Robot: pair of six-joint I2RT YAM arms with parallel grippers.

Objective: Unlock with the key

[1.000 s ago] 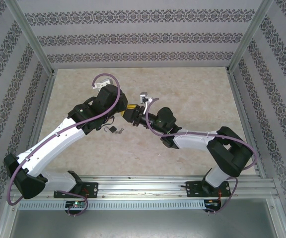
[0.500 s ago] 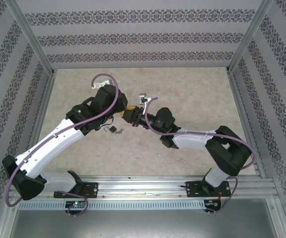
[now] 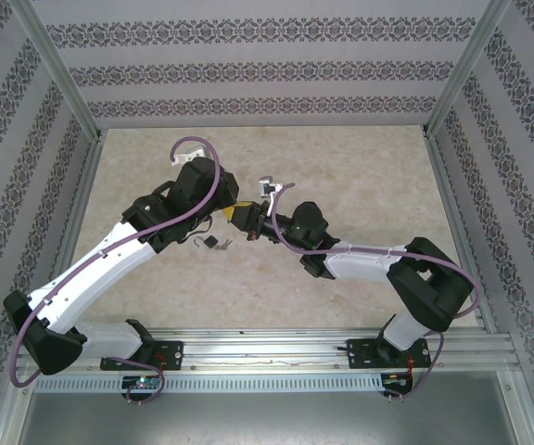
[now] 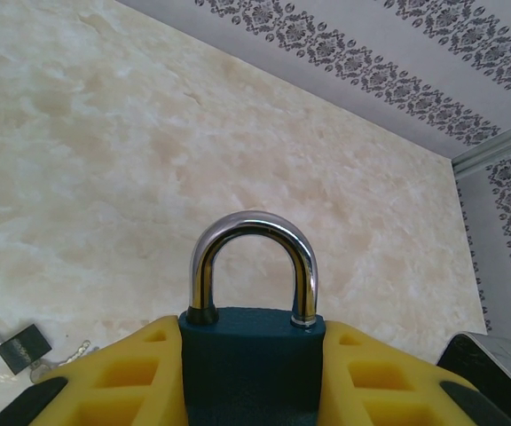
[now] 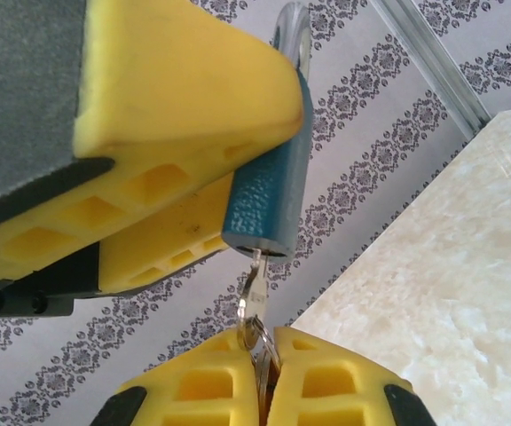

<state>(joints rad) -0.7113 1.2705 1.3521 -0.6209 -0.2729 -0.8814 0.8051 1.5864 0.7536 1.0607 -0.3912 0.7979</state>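
While my left wrist view shows my left hand (image 4: 251, 330) clamping the pebbled teal padlock (image 4: 251, 368) under its curved steel shackle (image 4: 252, 222), my right one shows my right hand (image 5: 260, 355) pinching the key (image 5: 251, 297) in its base.

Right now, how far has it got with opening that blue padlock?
Done: the left gripper holds the blue padlock and the right gripper is shut on the key. In hand: the key sits in the keyhole under the padlock. Left: turning it; the shackle is seated at both ends, so nothing is unlocked yet.
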